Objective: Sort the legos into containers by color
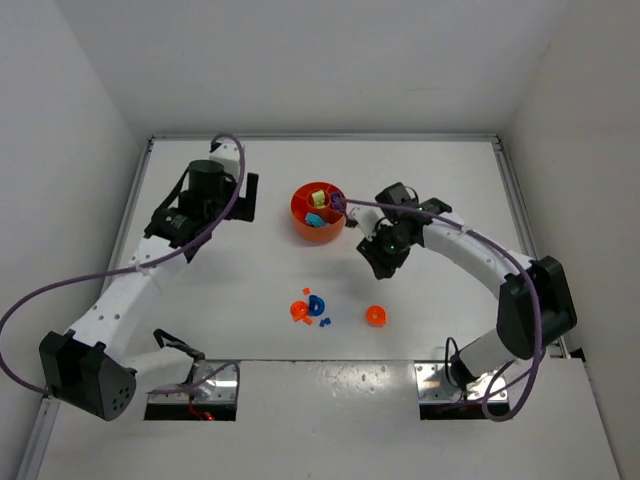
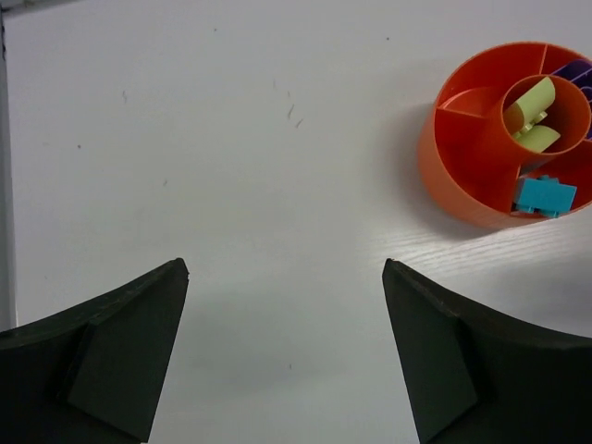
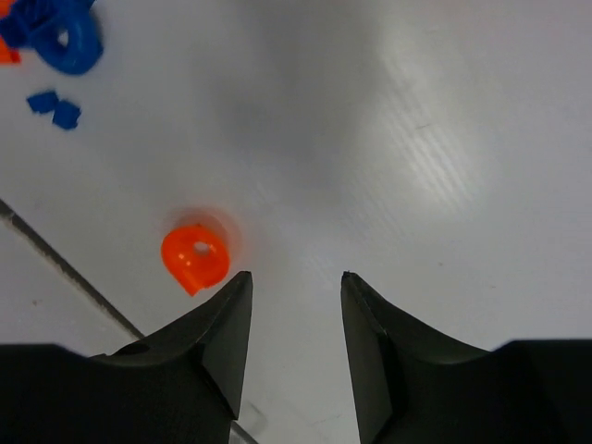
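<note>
Your left end effector (image 2: 285, 277): wide, empty, left of round orange plastic dish (image 2: 435, 157) | your right end effector (image 3: 296, 277): narrow gap, empty, near small round orange plastic piece (image 3: 194, 257) on bench (image 3: 435, 129).

White table (image 1: 250, 290), matte, smooth. A few small scuff marks (image 2: 291, 111) show in the left wrist view. Plain white walls close it in on three sides: back wall (image 1: 320, 60), left wall (image 1: 55, 150), right wall (image 1: 590, 110). Thin metal rail (image 1: 517, 205) runs along the table's right edge. Paler front panel (image 1: 330, 420) at the near edge, dark seam (image 3: 55, 264) where it meets the table. Light is soft and even. Dull glare patch (image 3: 435, 139) on the tabletop, shadows blurred.
</note>
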Available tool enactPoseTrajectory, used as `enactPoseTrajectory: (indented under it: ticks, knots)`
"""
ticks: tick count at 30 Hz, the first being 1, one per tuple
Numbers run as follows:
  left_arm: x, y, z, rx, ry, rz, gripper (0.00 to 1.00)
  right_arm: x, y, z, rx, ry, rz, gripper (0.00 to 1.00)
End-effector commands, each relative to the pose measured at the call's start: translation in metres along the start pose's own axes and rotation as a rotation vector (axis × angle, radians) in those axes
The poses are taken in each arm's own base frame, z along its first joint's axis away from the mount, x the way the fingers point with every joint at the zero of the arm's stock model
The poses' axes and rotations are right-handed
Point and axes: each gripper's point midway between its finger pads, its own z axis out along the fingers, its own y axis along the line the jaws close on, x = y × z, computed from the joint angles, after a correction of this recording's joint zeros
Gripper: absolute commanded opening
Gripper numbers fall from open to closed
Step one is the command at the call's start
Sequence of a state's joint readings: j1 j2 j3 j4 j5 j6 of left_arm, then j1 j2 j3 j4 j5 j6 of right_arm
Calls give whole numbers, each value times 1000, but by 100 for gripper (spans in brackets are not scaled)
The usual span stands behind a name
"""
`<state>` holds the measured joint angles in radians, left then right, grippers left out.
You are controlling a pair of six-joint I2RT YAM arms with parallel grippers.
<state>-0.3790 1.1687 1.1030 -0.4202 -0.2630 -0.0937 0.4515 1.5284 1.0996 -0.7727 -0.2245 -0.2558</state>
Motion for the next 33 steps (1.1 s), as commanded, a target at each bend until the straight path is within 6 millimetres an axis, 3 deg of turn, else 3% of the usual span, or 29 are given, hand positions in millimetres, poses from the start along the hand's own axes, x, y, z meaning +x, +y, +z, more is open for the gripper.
enactPoseTrajectory:
  ticks: [1,2,4,8,11,18,25,30,33]
  knots:
    - [-1,12,-15,59,-7,-64,93,16,16,-1,-7,67,-113,45]
    - [3,11,-14,85,3,-71,99,23,19,-1,-7,87,-134,46]
    - [8,21,-14,83,15,-95,99,27,23,0,-4,100,-152,47]
    - [26,16,-15,165,60,-96,100,31,34,1,-18,106,-195,49]
    - [35,15,-16,178,74,-103,100,11,61,3,-80,39,-226,49]
    - [35,41,-20,133,64,-143,100,-22,107,32,-139,45,-381,49]
    - [51,40,-27,313,88,-159,100,-66,119,43,-113,-14,-602,49]
    - [65,41,-19,358,145,-206,100,-85,133,52,-134,-30,-691,49]
    - [64,42,-17,358,147,-207,100,-82,139,65,-156,9,-736,49]
